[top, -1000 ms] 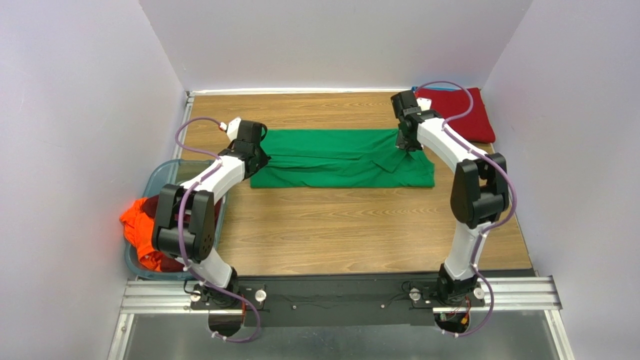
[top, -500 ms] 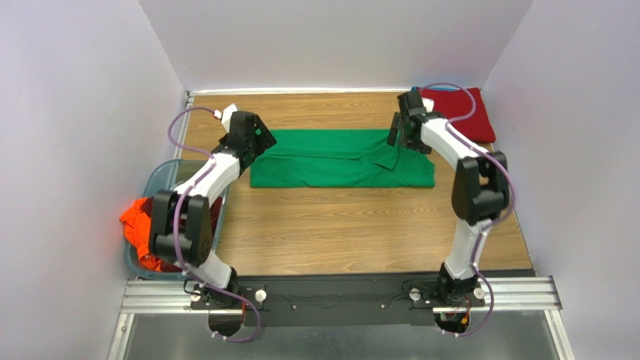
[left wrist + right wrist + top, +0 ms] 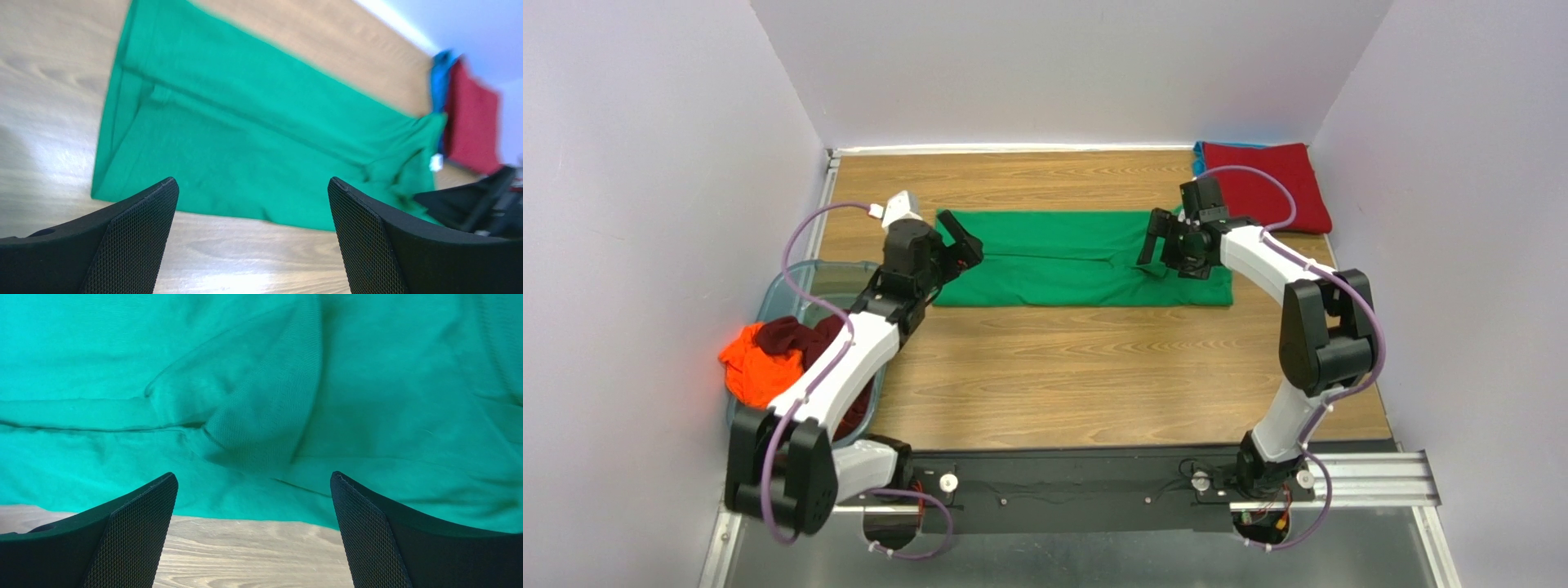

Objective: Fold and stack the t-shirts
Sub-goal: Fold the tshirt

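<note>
The green t-shirt point(image 3: 1081, 260) lies flat across the far half of the table point(image 3: 1075, 368), folded lengthwise into a long band. My left gripper point(image 3: 959, 245) hovers open at its left end, holding nothing; in the left wrist view the open gripper point(image 3: 250, 184) frames the green t-shirt point(image 3: 245, 141) and its white tag point(image 3: 436, 162). At the band's right end my right gripper point(image 3: 1161, 243) is open and empty. Seen from the right wrist, that gripper point(image 3: 253, 476) hangs just above the green t-shirt point(image 3: 258, 386) at its near hem. A folded red t-shirt point(image 3: 1265, 184) lies on a teal-blue one point(image 3: 1198, 157) at the back right.
A translucent tub point(image 3: 787, 294) stands at the table's left edge, holding an orange t-shirt point(image 3: 750, 368) and a dark maroon one point(image 3: 799, 337). White walls close in the left, back and right sides. Bare wood point(image 3: 245, 551) runs between the green band and the arm bases.
Both grippers have opened and let go of the green t-shirt. The left arm has drawn back toward the near left; the right gripper has shifted inward and nearer over the shirt's right end.
</note>
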You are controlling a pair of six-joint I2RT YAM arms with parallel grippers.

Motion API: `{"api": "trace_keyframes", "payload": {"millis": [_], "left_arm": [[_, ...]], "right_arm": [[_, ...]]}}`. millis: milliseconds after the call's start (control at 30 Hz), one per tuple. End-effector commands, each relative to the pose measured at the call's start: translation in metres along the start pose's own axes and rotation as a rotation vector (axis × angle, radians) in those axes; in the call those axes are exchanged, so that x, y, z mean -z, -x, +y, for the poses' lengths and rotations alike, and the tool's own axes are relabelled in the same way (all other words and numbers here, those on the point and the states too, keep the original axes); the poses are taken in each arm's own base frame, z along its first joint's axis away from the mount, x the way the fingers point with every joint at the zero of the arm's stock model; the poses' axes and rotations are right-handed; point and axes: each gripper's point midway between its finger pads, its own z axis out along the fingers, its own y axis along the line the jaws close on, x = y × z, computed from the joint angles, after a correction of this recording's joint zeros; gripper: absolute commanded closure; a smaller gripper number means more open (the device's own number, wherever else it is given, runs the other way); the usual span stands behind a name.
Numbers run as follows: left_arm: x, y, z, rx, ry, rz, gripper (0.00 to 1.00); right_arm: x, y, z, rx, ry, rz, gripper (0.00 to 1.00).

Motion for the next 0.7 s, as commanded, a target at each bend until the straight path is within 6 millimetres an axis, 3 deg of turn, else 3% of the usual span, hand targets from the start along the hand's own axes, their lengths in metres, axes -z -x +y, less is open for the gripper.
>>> {"api": "trace_keyframes", "payload": {"millis": [0,433,667], "left_arm": [[0.021,0.034,-0.006,0.02,-0.024,-0.161,0.02],[0.041,0.053,0.017,0.01,0.088,-0.26,0.02],[0.04,0.053,0.018,-0.002,0.093,-0.265,0.02]], "right_arm": [[-0.01,0.001,0.016,0.019,0.097,0.0,0.0],[-0.029,-0.007,0.021,-0.003,0.13,0.037,0.0],[-0.034,0.012,0.034,-0.007,0.172,-0.001,0.0]]}}
